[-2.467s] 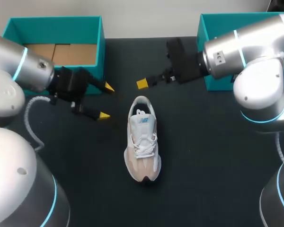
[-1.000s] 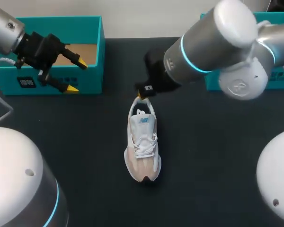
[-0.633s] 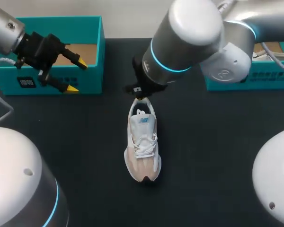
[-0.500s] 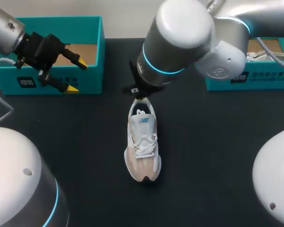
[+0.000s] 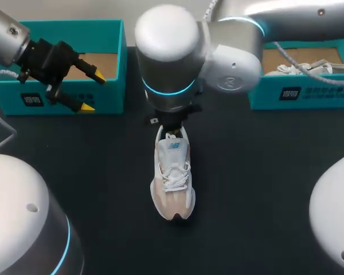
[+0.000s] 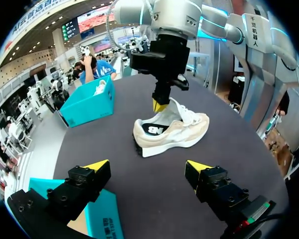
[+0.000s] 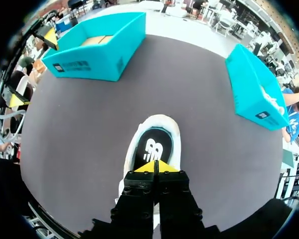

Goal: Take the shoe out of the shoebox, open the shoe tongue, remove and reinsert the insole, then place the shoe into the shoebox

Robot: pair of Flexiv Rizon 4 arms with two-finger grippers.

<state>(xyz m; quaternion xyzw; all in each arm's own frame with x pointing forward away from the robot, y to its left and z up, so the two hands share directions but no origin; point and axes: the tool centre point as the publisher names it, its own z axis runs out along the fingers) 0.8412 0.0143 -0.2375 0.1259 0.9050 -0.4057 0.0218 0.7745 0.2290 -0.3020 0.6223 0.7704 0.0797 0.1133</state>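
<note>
- Noted right claw [image 7: 154, 166] closer over heel of white-and-beige laced sneaker [image 5: 173, 177] than before, tips clenched.
- Found left claw [image 5: 93, 91] moved, released wide, at teal cardboard shoebox [image 5: 112, 97].

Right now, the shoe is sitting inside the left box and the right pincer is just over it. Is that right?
Not quite. The shoe isn't inside the left box. It sits on the black table, between that box and the right box, as the head view shows. The right pincer is just over it.
</note>
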